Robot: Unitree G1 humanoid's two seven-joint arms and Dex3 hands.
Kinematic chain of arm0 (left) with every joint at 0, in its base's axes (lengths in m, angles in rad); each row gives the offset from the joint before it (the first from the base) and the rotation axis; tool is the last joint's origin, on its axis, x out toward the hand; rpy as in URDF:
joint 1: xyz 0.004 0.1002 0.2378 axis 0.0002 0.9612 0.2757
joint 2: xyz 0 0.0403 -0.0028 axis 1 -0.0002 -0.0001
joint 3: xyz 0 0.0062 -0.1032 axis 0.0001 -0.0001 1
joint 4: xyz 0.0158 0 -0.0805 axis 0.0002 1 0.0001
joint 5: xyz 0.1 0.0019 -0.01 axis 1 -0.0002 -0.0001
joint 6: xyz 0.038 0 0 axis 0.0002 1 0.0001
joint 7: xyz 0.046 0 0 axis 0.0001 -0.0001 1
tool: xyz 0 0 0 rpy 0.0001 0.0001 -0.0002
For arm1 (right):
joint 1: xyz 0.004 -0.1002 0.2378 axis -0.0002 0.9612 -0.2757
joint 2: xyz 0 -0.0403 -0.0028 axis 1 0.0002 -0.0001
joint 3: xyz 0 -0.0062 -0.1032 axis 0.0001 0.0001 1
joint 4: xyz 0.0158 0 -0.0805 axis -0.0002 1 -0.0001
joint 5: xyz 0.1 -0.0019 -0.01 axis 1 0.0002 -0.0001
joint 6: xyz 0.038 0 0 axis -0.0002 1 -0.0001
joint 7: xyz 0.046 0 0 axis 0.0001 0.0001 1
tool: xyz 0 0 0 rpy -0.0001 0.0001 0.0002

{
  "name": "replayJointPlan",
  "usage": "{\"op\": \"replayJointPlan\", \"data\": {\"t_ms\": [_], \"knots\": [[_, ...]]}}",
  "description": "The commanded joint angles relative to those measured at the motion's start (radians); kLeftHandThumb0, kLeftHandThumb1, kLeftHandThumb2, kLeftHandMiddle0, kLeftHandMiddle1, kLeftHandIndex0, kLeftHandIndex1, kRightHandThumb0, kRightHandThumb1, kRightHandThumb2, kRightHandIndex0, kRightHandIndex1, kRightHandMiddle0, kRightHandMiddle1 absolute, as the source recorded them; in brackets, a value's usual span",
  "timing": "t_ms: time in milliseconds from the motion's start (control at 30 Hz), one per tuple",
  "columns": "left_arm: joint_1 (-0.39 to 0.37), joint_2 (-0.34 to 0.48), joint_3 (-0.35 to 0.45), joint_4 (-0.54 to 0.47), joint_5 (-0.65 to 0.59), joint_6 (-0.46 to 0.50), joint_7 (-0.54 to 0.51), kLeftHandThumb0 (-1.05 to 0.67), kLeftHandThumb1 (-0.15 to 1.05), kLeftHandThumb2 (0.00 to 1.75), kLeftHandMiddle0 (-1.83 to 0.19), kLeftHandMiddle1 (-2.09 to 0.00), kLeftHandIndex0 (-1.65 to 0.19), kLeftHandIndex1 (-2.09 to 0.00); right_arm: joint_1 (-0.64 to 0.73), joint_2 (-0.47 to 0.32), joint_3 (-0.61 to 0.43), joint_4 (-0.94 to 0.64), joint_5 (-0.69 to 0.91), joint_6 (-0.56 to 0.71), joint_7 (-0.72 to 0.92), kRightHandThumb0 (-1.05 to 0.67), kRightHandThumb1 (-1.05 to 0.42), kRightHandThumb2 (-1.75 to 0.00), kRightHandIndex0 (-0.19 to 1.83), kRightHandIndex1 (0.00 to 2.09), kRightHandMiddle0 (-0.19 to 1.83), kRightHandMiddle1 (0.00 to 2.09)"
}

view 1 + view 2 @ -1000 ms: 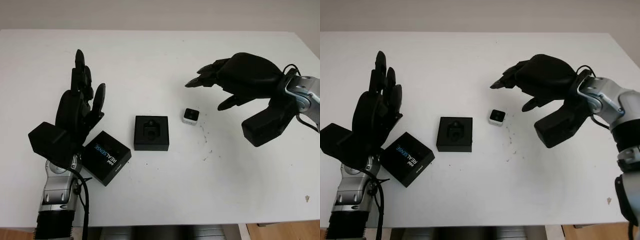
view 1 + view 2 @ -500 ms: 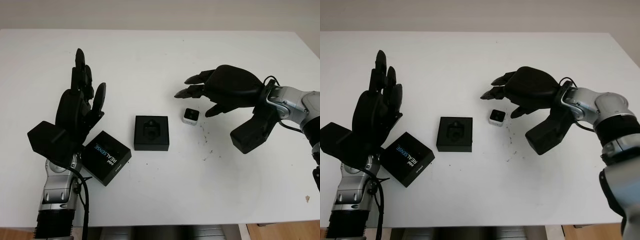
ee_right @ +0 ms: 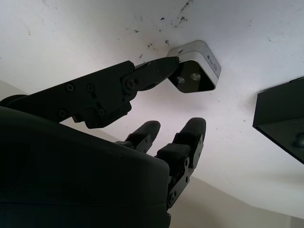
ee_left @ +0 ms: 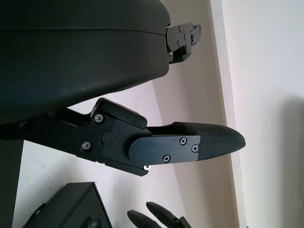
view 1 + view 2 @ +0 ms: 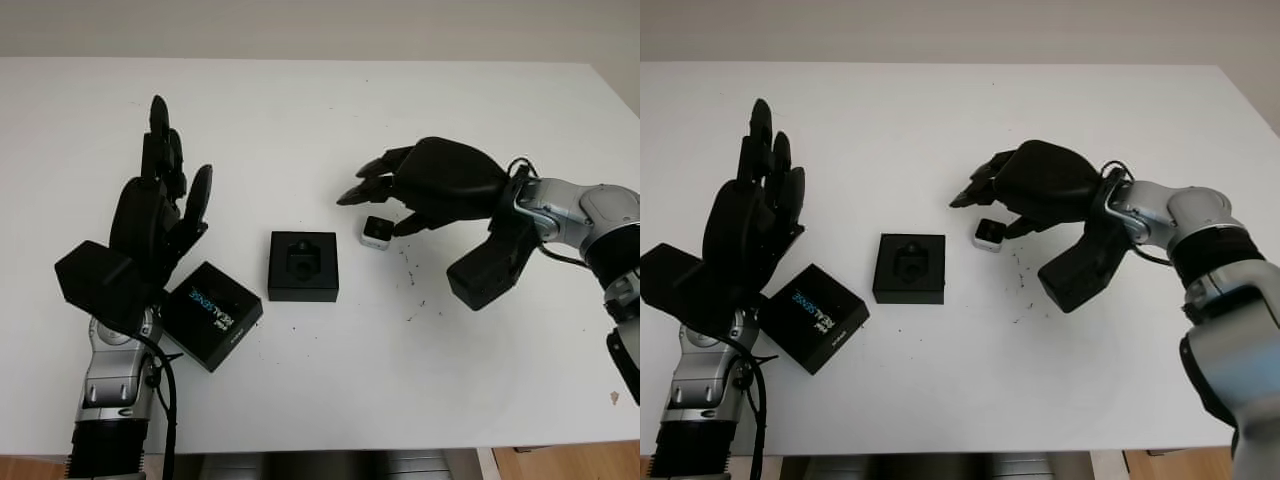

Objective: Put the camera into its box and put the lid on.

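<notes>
- Going from the left: the left robot hand [image 5: 150,225] is up over the left part of the white surface [image 5: 300,120], open, holding nothing, fingers pointing away from the robot.
- Just beside it, on the robot's side, sits the black lid [image 5: 212,315] with "REALSENSE" printed on top, lying turned at an angle. The palm hides one corner of it in the head views.
- Next over, near the middle, is the black box [image 5: 303,265], open side up. It's got a dark foam insert with a shaped cutout, and no camera in it.
- Right of the box, close by but not touching, is the camera [image 5: 377,231], a little silver cube with a dark lens face, sitting on the surface.
- The right robot hand [image 5: 990,205] is arched over the camera, fingers apart. In the right wrist view the thumb tip [image 3: 164,66] looks to be touching the camera's edge, while the other two fingers [image 3: 190,135] are off to the other side, well clear of it. So not clamped on it.
- A few dark specks [image 5: 410,275] dot the surface just right of the camera, nothing blocking the gap between camera and box.
</notes>
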Motion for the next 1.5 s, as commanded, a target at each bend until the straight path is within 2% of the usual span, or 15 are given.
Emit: {"op": "replayJointPlan", "data": {"t_ms": [0,300,633,1033,1267,1467], "knots": [[0.009,0.002,0.000,-0.021,0.002,-0.003,0.003,-0.81,1.05,0.48,0.19,-0.03,0.18,-0.02,-0.008,0.000,0.009,0.006,0.003,-0.009,-0.010,-0.28,-0.85,-0.05,0.28,0.75,0.36,0.62],[0.009,0.003,-0.001,-0.022,0.001,-0.004,0.002,-0.81,1.05,0.48,0.19,-0.02,0.19,-0.03,0.004,-0.009,0.026,0.015,-0.006,-0.023,-0.038,-0.25,-0.83,-0.05,0.35,0.76,0.42,0.63],[0.013,0.005,0.000,-0.026,-0.005,0.003,-0.004,-0.81,1.05,0.48,0.19,-0.02,0.19,-0.04,0.004,-0.019,0.048,0.007,-0.022,-0.027,-0.041,-0.26,-0.86,-0.06,0.33,0.70,0.39,0.59],[0.012,0.003,-0.005,-0.023,0.004,0.000,-0.001,-0.82,1.05,0.48,0.19,-0.02,0.19,-0.02,-0.015,-0.049,0.047,-0.058,-0.051,0.050,0.021,-0.40,-0.84,-0.06,0.24,0.30,0.21,0.21],[0.008,0.005,-0.003,-0.011,-0.003,-0.007,-0.008,-0.82,1.05,0.46,0.19,-0.01,0.19,0.00,-0.028,-0.074,0.028,-0.093,-0.053,0.094,0.020,-0.52,-0.80,-0.04,0.24,0.20,0.17,0.15],[0.005,0.002,-0.007,-0.002,0.000,-0.020,-0.008,-0.80,1.05,0.48,0.19,-0.02,0.19,-0.01,-0.028,-0.075,0.036,-0.093,-0.068,0.104,-0.006,-0.51,-0.80,-0.05,0.29,0.19,0.26,0.18]]}}
